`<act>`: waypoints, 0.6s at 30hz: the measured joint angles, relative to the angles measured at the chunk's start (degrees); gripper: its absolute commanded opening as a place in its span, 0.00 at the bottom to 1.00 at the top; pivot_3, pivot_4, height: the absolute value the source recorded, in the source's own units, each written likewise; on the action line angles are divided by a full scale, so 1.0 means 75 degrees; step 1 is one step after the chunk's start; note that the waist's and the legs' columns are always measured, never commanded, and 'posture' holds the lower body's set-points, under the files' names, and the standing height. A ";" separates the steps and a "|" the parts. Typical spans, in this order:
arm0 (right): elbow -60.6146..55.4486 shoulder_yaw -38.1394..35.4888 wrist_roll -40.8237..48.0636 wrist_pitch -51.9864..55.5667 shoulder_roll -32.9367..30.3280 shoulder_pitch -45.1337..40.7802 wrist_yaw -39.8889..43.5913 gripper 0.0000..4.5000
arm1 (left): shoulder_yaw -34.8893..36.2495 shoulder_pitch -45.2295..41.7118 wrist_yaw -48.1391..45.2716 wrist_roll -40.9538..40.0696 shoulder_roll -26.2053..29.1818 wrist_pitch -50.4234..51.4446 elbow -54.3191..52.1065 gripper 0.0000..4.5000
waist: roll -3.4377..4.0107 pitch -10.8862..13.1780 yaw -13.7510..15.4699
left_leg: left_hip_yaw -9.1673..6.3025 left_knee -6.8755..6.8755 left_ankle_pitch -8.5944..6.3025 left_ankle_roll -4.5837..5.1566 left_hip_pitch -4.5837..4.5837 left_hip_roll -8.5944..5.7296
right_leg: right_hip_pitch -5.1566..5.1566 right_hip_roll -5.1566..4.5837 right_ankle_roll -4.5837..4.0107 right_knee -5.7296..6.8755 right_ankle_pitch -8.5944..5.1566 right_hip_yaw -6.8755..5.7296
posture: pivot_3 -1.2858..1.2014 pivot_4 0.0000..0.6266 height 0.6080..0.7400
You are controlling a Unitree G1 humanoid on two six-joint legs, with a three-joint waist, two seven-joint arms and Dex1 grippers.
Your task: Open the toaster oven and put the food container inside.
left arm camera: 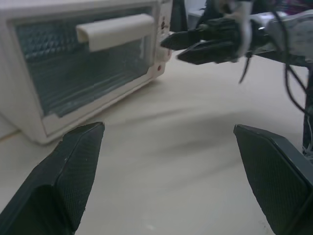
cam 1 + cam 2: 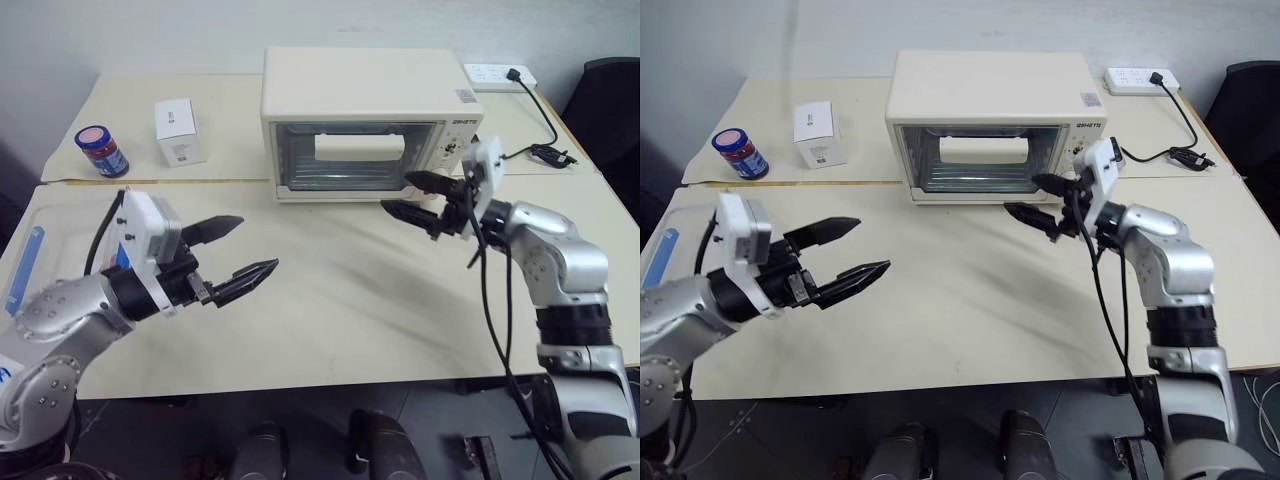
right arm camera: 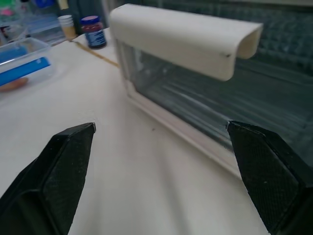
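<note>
Left of toaster oven (image 2: 365,120): white carton (image 2: 180,132), blue-lidded jar (image 2: 101,150)

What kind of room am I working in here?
Probably an office or lab mocked up as a kitchen: a toaster oven on plain pushed-together tables, a power strip, and a black office chair.

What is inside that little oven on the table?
The toaster oven is shut. Through its glass door only a wire rack and bare metal walls show; no food appears inside. The wide handle covers the upper middle, so that part stays hidden.
</note>
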 measured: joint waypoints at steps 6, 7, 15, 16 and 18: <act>0.0939 0.0148 -0.0430 -0.0492 0.0343 -0.0492 -0.0007 0.99 | -0.0002 -0.0351 0.0032 -0.0263 0.0315 0.0052 0.0064 1.00 | 0.0000 0.0000 -0.0003 | 0.0000 -0.0005 -0.0001 -0.0001 -0.0004 -0.0001 | -0.0001 0.0001 0.0000 -0.0006 0.0000 0.0000 | 0.52 0.24 1.00; 0.1012 0.0178 -0.0468 -0.0539 0.0414 -0.0554 0.0006 0.99 | -0.0003 -0.0354 0.0046 -0.0277 0.0325 0.0052 0.0065 1.00 | 0.0001 0.0001 -0.0004 | 0.0001 -0.0005 -0.0001 -0.0002 -0.0004 -0.0001 | -0.0001 0.0001 0.0000 -0.0006 0.0000 0.0001 | 0.52 0.24 1.00; 0.1074 0.0247 -0.0270 -0.0708 0.0579 -0.0946 0.0454 0.99 | -0.0048 -0.0355 0.0170 -0.0223 0.0325 -0.0036 0.0106 1.00 | 0.0002 0.0001 -0.0007 | -0.0003 -0.0004 0.0004 -0.0010 -0.0004 0.0004 | -0.0002 0.0008 0.0000 -0.0003 0.0000 0.0001 | 0.52 0.24 1.00; 0.1006 0.0242 -0.0222 -0.0623 0.0575 -0.0940 0.0522 0.99 | -0.0052 -0.0355 0.0185 -0.0209 0.0324 -0.0060 0.0130 1.00 | 0.0002 0.0001 -0.0007 | -0.0003 -0.0004 0.0004 -0.0010 -0.0004 0.0004 | -0.0002 0.0008 0.0000 -0.0003 0.0000 0.0001 | 0.52 0.24 1.00; 0.0765 0.0234 -0.0108 -0.0457 0.0507 -0.0797 0.0663 1.00 | -0.0071 -0.0375 0.0217 -0.0172 0.0318 -0.0088 0.0239 0.96 | 0.0002 0.0001 -0.0016 | -0.0003 -0.0007 0.0004 -0.0010 -0.0004 0.0006 | -0.0004 0.0010 0.0000 -0.0003 0.0000 0.0001 | 0.52 0.24 1.00</act>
